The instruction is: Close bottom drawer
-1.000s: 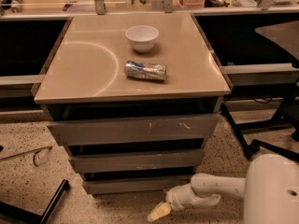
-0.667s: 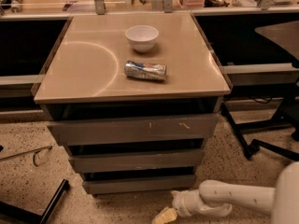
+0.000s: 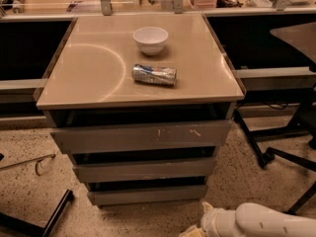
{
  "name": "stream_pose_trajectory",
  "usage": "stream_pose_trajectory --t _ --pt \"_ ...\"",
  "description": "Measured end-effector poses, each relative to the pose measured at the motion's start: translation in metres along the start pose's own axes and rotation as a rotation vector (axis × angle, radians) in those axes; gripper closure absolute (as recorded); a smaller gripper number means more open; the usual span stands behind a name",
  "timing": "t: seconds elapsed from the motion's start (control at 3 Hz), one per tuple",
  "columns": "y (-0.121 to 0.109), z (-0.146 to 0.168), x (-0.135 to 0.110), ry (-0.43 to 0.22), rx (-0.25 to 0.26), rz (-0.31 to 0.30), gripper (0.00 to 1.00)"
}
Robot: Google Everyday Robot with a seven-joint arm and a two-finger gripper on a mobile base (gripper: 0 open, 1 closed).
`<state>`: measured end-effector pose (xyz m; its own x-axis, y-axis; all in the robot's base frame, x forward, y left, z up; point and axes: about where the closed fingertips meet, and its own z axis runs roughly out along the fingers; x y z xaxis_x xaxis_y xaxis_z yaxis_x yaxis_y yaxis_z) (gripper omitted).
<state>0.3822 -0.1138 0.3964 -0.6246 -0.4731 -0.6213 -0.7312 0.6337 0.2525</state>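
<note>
Camera view:
- We log a beige-topped cabinet (image 3: 98,68) standing on a speckled floor (image 3: 29,191), with three grey handleless drawers stacked under the top.
- The top drawer (image 3: 140,137) is the widest and carries pale scratch marks on its front. The middle drawer (image 3: 145,171) is narrower.
- The bottom drawer (image 3: 147,195) is the narrowest, with a plain flat front. It sits lowest in the stack, just above the floor. A dark strip shows between its front panel and the middle drawer.
- The gripper (image 3: 190,230) is at the lower edge of the view, low over the floor, below and to the right of the bottom drawer's right corner. It is apart from the front panel. It is cut off by the edge, but it is wide open.
- The white arm (image 3: 256,221) reaches in from the lower right corner.
- On the cabinet top, a white bowl (image 3: 150,38) stands upright toward the back. A crushed can (image 3: 154,74) lies on its side just in front of it, not touching.
</note>
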Motion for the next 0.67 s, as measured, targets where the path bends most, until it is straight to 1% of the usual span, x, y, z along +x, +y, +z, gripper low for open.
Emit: stream_pose_trajectory --t 0.33,0.67 --pt "0.017 -0.062 -0.017 -0.031 0.125 -0.03 0.0" --pt "0.012 -0.084 -0.027 -0.037 0.172 -0.055 0.0"
